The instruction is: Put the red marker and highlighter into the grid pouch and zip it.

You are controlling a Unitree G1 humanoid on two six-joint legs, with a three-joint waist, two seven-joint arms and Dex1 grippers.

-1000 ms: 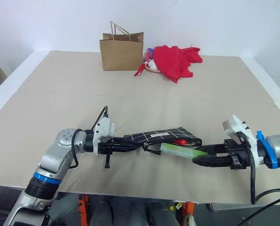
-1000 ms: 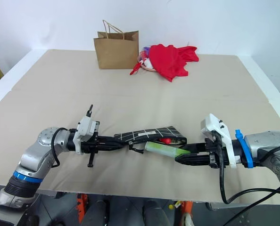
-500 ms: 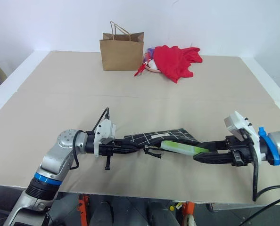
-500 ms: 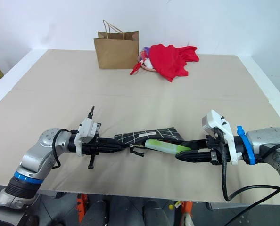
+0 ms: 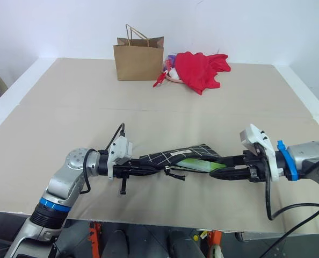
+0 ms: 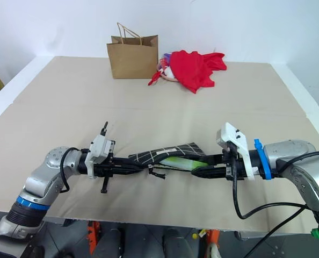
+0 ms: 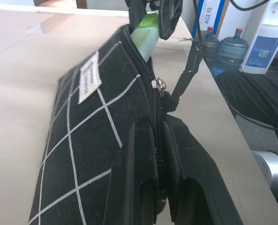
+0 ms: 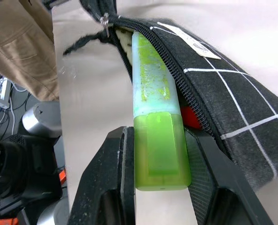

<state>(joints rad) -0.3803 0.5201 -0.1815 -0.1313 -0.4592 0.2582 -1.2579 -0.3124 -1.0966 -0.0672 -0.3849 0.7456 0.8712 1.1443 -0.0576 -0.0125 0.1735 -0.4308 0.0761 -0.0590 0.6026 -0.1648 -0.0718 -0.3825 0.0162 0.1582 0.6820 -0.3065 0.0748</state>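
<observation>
- From the head camera, we see a big tan table (image 5: 68, 102) with white edges, and a white wall behind it. At the far side stands a brown paper bag (image 5: 139, 58) with handles. Just beside it lies a heap of red cloth (image 5: 201, 68).
- Near the front of the table we see the grid pouch (image 5: 175, 156). It is black with white lines and a small white label. The left gripper (image 5: 154, 169) has its two black fingers pinched tight on one end of the pouch. The right gripper (image 5: 217, 172) comes in from the other side and squeezes the highlighter (image 5: 198, 164), which is lime green. The front part of the highlighter is tucked into the open side of the pouch.
- From the left wrist camera, we see the pouch close up, with its white label (image 7: 89, 77) and the zipper pull (image 7: 159, 84) hanging from a black cord. The fingers (image 7: 134, 178) grip the pouch edge along the zipper line. Past the table edge stand water bottles (image 7: 232, 49) on the floor.
- From the right wrist camera, we see the highlighter's bright green end held between the two fingers (image 8: 113, 178). Its paler, whitish end goes in through the open zipper. Inside the pouch, beside the highlighter, we see a bit of the red marker (image 8: 191, 117). Only its red part shows.
</observation>
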